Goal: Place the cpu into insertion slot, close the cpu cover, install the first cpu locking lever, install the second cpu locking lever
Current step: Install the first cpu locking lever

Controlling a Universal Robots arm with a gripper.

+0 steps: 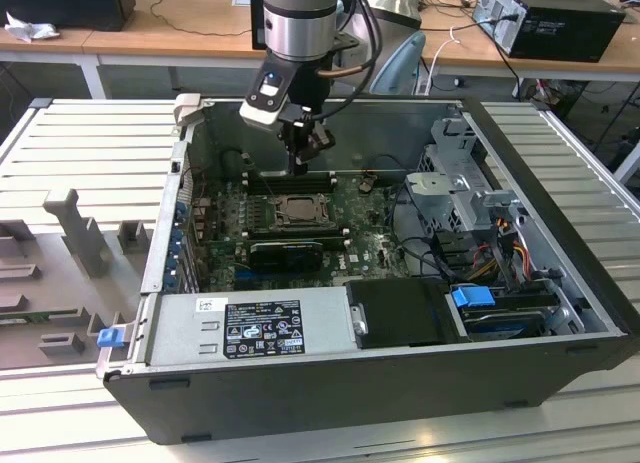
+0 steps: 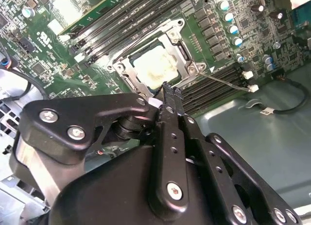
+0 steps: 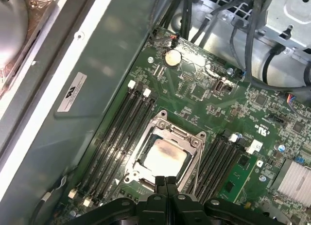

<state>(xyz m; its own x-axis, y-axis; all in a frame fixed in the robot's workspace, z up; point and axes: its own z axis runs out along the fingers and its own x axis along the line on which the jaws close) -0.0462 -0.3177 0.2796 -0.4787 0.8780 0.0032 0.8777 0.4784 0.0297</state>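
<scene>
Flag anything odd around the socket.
One thin locking lever sticks out sideways from the cpu cover across the memory slots, not tucked alongside it. The cpu face looks blotchy.

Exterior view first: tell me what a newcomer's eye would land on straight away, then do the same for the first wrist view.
In the exterior view, the open computer case takes up the middle, and the arm's gripper hangs inside it above the green motherboard. In the first wrist view, the pale cpu lies framed by the metal cpu cover, with the shut gripper's fingertips right at its edge.
</scene>
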